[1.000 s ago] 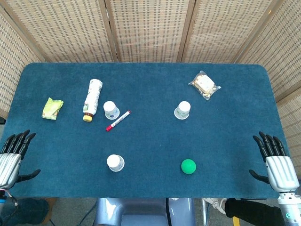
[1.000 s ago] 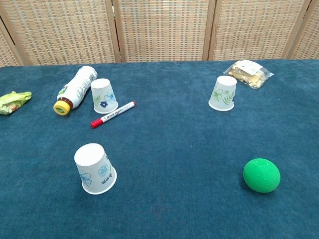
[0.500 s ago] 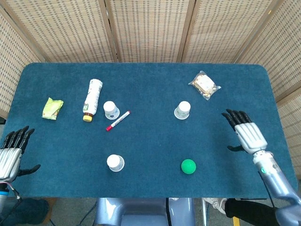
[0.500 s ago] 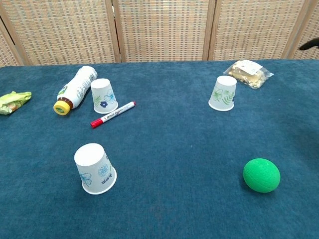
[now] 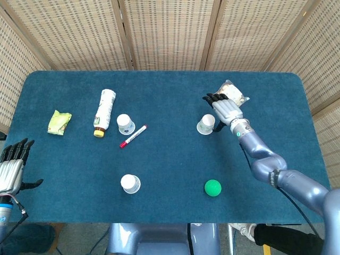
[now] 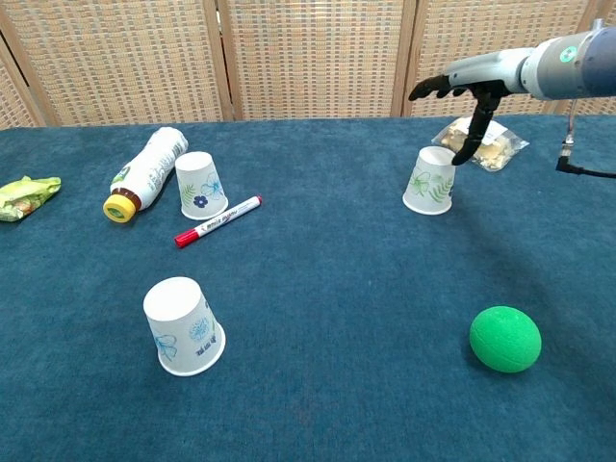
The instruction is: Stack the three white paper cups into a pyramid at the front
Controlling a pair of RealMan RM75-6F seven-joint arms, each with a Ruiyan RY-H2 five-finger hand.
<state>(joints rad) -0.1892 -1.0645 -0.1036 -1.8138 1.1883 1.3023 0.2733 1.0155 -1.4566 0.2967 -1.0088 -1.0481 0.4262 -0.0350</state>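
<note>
1. Your right hand [image 5: 225, 109] hangs over the tabletop [image 5: 170, 159] with its fingers spread and nothing in them. It sits just above and a little behind the nearest cup [image 5: 206, 124].
2. The chest view shows what the head view hides: the right hand [image 6: 470, 96] is clearly raised above that cup [image 6: 430, 180], with one dark finger pointing down close beside the cup's top. Whether it touches, you cannot tell.
3. Only the head view shows your left hand [image 5: 11, 169]. It is at the tabletop's near left edge, fingers apart and holding nothing, well apart from every cup.
4. All three cups stand upside down and separate. The second cup [image 5: 125, 124] is far to the left of your right hand, and the third cup [image 5: 129, 184] is to its left and nearer to you.
5. A snack packet [image 5: 234, 95] lies just behind your right hand, and in the head view the hand partly covers it.
6. A green ball [image 5: 212, 187] rests on the near side of that hand, well apart from it.
7. Beside the second cup lie a red marker [image 5: 133, 136] and a tipped bottle [image 5: 104, 112], with a green wrapper [image 5: 59, 122] further left.
</note>
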